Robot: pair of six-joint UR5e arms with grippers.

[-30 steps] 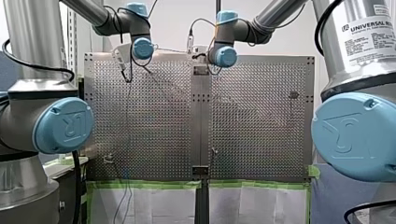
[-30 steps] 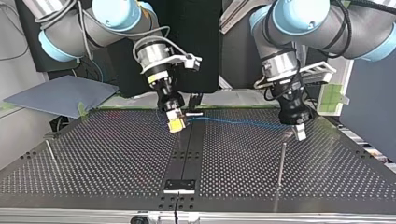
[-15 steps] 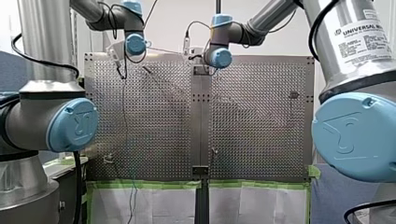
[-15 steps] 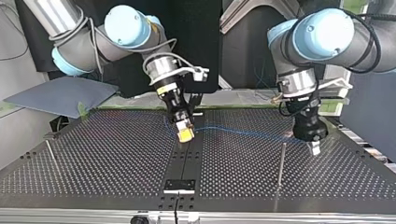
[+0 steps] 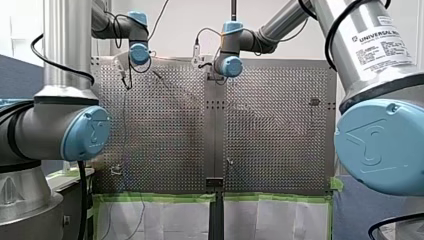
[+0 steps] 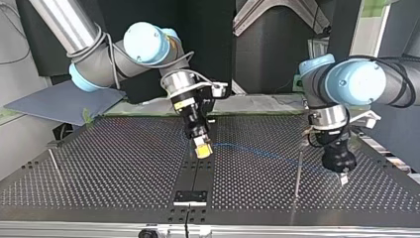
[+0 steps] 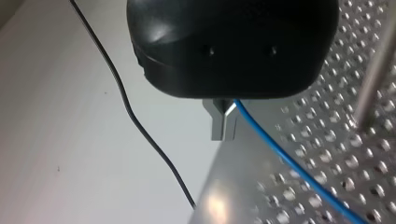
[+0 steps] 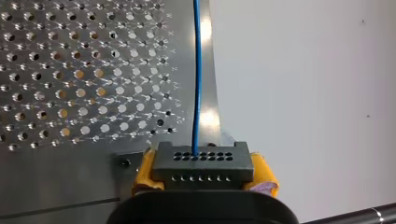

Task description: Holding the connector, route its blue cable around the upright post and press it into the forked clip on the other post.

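Your right fingers [image 8: 141, 171] clamp the connector [image 8: 201, 164], long axis across them, holed face pointing ahead, cable [image 8: 196, 70] running straight out. The left fingers [image 7: 219, 126] pinch the cable shut; the right arm's label [image 5: 382, 36] reads "UNIVERSAL".

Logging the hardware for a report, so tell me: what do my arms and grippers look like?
Both my left arm and my right arm are silver tubes with light blue joint caps and black cables; my right arm bears a label printed "UNIVERSAL"; my left gripper is black with metal fingers; my right gripper has yellow pads.
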